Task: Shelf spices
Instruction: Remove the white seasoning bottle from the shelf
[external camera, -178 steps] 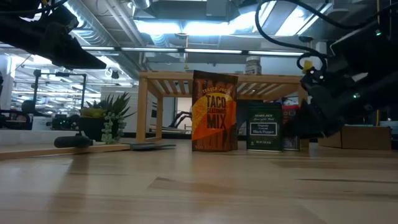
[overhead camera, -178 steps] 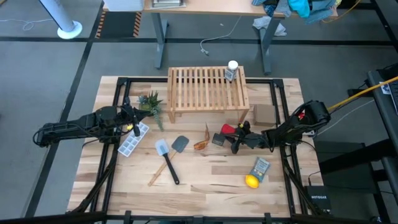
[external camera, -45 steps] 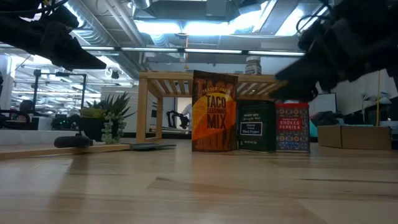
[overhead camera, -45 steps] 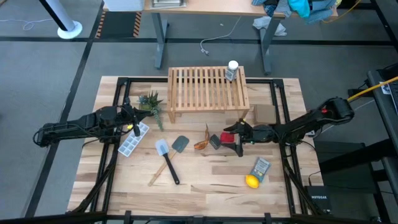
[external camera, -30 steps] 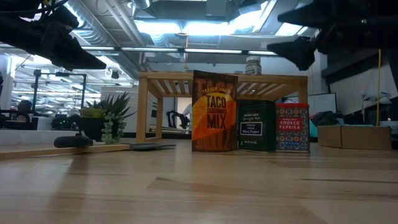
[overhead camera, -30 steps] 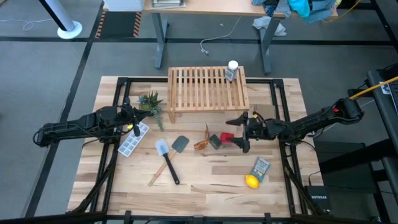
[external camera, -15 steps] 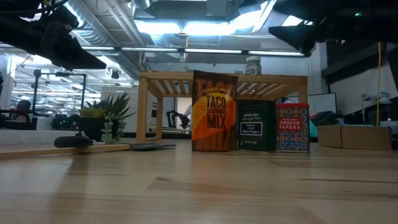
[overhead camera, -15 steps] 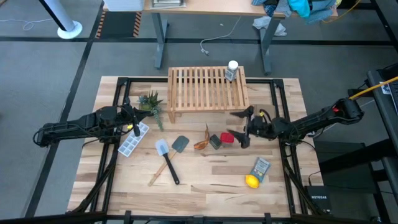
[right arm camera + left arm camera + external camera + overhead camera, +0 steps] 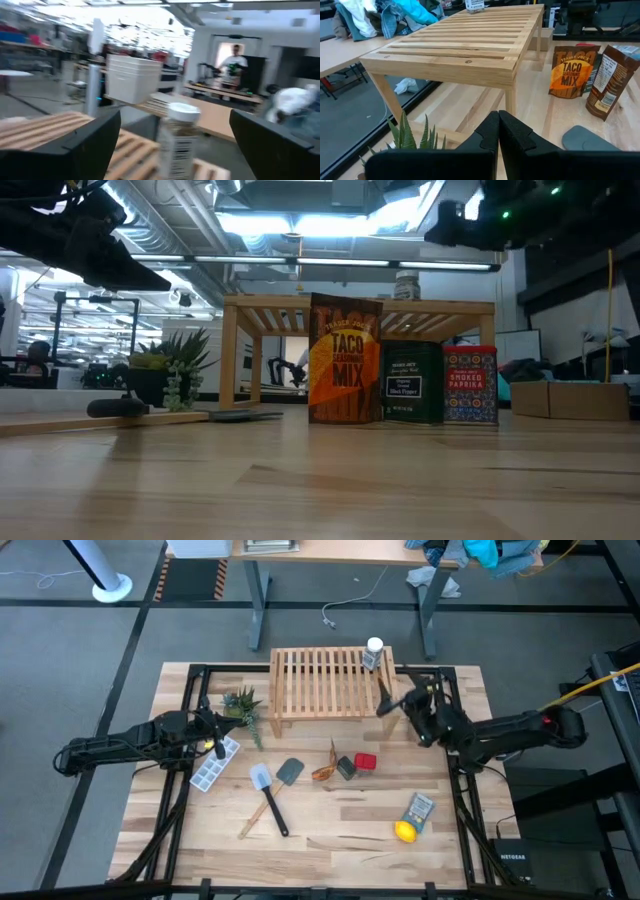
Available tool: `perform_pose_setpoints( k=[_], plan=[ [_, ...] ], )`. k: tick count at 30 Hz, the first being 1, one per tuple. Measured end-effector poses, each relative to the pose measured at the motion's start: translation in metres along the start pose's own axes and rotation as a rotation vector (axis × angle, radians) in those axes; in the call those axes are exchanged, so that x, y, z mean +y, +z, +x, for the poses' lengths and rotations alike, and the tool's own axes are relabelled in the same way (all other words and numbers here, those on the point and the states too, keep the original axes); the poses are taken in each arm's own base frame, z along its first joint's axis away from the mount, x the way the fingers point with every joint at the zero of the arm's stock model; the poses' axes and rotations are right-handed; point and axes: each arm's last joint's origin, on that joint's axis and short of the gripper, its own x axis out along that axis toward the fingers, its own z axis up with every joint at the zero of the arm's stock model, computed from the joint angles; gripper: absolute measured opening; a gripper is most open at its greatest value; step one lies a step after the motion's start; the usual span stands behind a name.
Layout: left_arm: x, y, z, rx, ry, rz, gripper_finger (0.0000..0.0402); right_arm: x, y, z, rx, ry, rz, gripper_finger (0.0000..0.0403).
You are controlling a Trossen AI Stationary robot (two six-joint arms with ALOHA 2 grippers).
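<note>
Shelving progress: one spice is up, the clear white-capped bottle (image 9: 373,652), standing upright at the far right corner of the shelf (image 9: 330,680); by my reading the job is early, with most containers not yet placed.
Spices left on the tabletop: the red box (image 9: 365,761), the black box (image 9: 346,768) and the amber packets (image 9: 327,764) sit grouped in front of the shelf, between its right leg and the spatulas; in the low view the taco mix packet (image 9: 344,360), the black tin and the red paprika tin stand upright side by side, close or touching, I cannot tell which.
Second amber packet: seen in the left wrist view as a darker brown pouch (image 9: 611,81) just beside the taco mix packet.
Right gripper: the right gripper (image 9: 396,698) hovers above the shelf's right end, fingers spread wide and holding nothing; its wrist view looks straight at the bottle, which sits between the two dark fingers (image 9: 85,145) but farther off.
Bottle relative to the right gripper: near, just beyond the fingertips; no contact is visible.
Floor spices relative to the right gripper: apart from it, on the near side of the shelf and lower down.
Left gripper: the left gripper (image 9: 222,725) waits at the table's left edge beside the small plant (image 9: 243,705), fingers pressed together and empty.
Next call: a judgement only, the red box is the nearest spice not yet shelved.
</note>
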Motion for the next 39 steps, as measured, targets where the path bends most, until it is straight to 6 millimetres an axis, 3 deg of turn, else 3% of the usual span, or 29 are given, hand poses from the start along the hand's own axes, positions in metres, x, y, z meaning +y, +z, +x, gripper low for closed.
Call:
perform_pose_setpoints(
  k=[2, 5, 12, 25, 39],
  plan=[
    [0.0, 0.0, 0.0, 0.0, 0.0, 0.01, 0.0004, -0.006, -0.004, 0.008, 0.018, -0.044, -0.01, 0.0379],
    [0.0, 0.0, 0.0, 0.001, 0.0, 0.011, 0.0004, -0.012, -0.009, 0.015, 0.024, -0.045, 0.108, 0.0379],
    [0.0, -0.001, 0.0, 0.006, -0.001, 0.019, 0.0004, -0.02, -0.024, 0.034, 0.042, 0.213, 0.241, 0.0379],
    [0.0, 0.0, 0.0, 0.004, -0.001, 0.027, 0.0004, -0.04, -0.065, 0.07, 0.164, 0.201, 0.21, 0.0379],
    [0.0, -0.001, 0.0, 0.009, -0.001, 0.031, 0.0004, -0.025, -0.059, 0.119, 0.209, 0.239, 0.065, 0.0377]
  ],
)
